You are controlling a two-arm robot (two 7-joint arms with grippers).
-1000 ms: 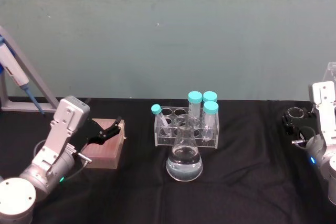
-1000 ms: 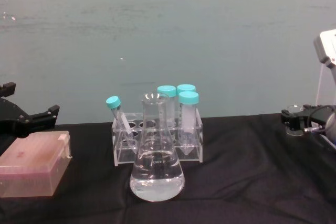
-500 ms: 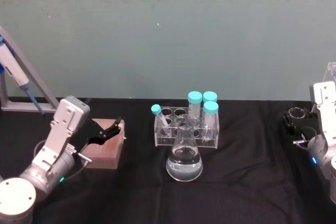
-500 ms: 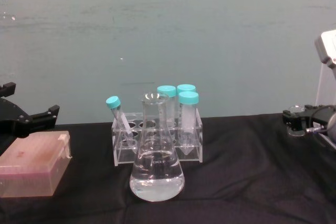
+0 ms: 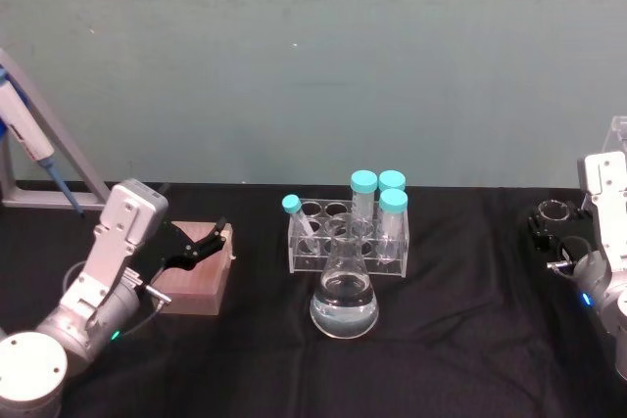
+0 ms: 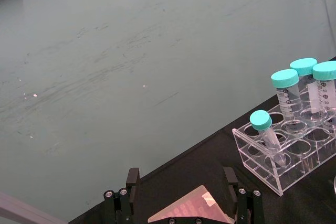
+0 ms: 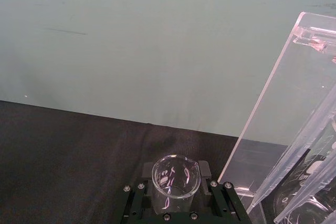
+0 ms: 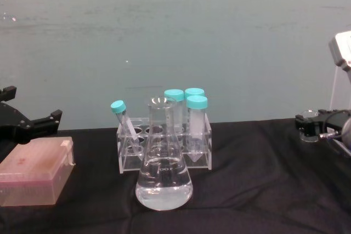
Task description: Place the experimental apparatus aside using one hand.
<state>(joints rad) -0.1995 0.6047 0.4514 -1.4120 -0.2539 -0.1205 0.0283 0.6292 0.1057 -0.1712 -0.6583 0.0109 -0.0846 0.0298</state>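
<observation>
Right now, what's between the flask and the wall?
The tube rack, seen in the head view standing just behind the flask. The right gripper holds a beaker far aside.

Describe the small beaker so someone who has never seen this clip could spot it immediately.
At the black table's far right end, next to the tall clear acrylic stand, the right gripper is closed on the small glass beaker. It is short, straight-sided, open-topped and looks empty, unlike the larger conical flask with liquid at the table's centre.
</observation>
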